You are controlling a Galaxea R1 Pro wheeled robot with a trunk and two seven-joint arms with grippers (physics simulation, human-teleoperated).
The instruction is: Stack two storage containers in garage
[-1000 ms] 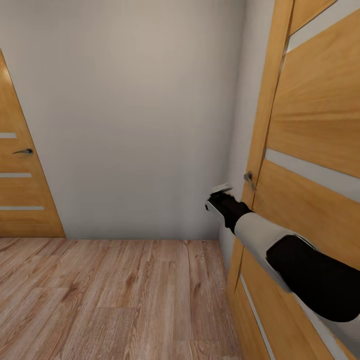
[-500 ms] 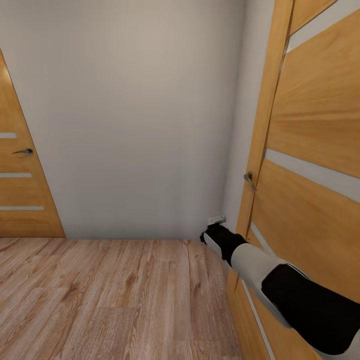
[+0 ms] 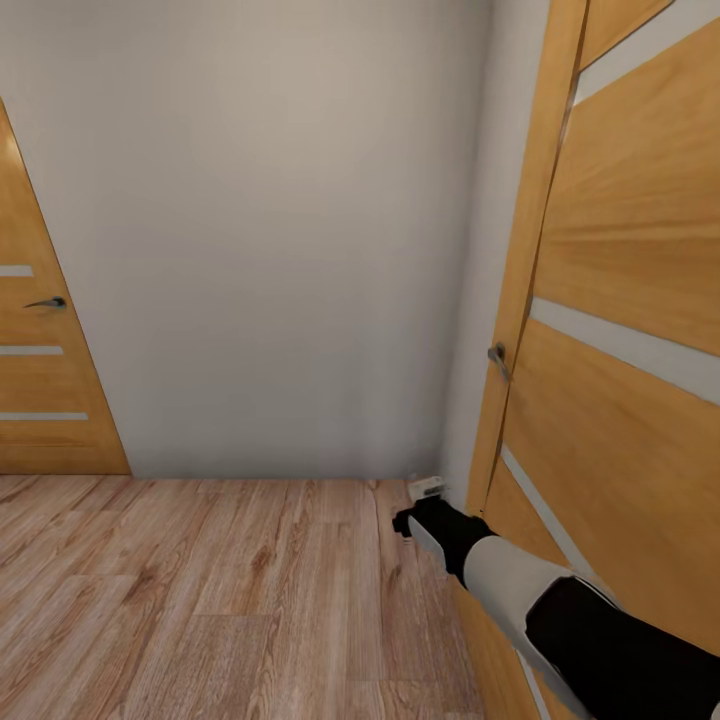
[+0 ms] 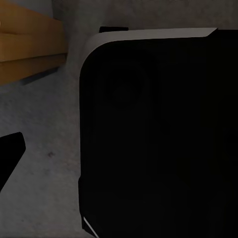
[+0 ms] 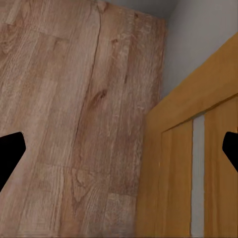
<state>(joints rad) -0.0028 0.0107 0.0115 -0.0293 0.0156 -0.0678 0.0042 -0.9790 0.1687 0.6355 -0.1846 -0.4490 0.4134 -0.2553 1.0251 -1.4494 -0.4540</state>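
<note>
My right gripper [image 3: 428, 505] hangs low beside the wooden door [image 3: 620, 380], below its lever handle [image 3: 497, 355], fingers spread wide and empty (judging by the wrist view's two dark tips). Neither storage container appears here; I judge I'm in transit, over the wood plank floor [image 3: 200, 590].

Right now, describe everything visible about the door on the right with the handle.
The door is warm orange-brown wood with pale grey strips set across it and a matching wooden frame. A small grey metal handle sits at its far edge. It stands upright beside the pale grey wall, its foot meeting the light wood plank floor. The right hand hangs low by its bottom edge, well below the handle; contact cannot be judged.
</note>
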